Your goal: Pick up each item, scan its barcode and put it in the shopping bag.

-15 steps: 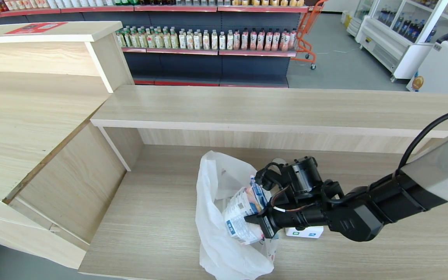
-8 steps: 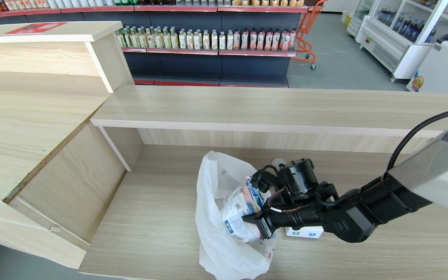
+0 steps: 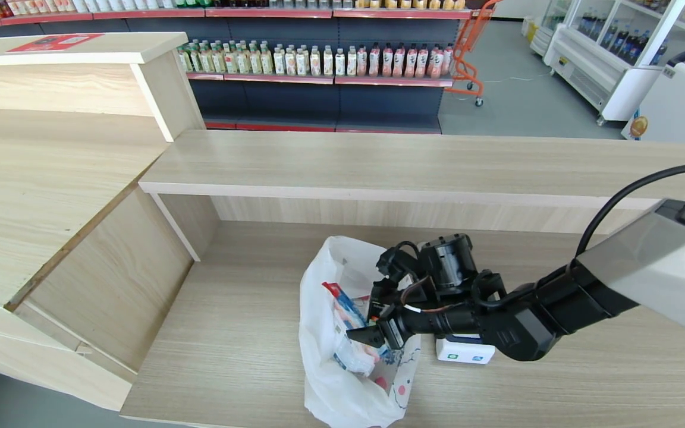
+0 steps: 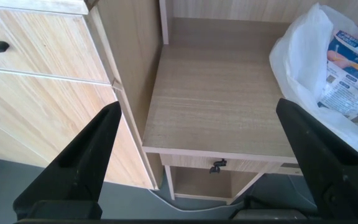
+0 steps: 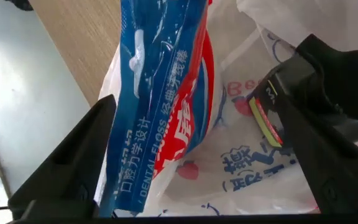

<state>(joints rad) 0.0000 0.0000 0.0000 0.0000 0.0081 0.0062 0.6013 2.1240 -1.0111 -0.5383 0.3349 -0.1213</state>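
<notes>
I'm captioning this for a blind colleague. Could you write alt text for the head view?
The robot's right arm hangs over a wooden counter, its end effector open at the mouth of a white shopping bag holding a blue and red packet. A white box sits beside the bag; shelves of bottles stand behind.

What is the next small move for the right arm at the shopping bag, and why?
Probably lift the right gripper straight up out of the shopping bag: its jaws stand open, and the packet already lies inside the bag, apparently released.
</notes>
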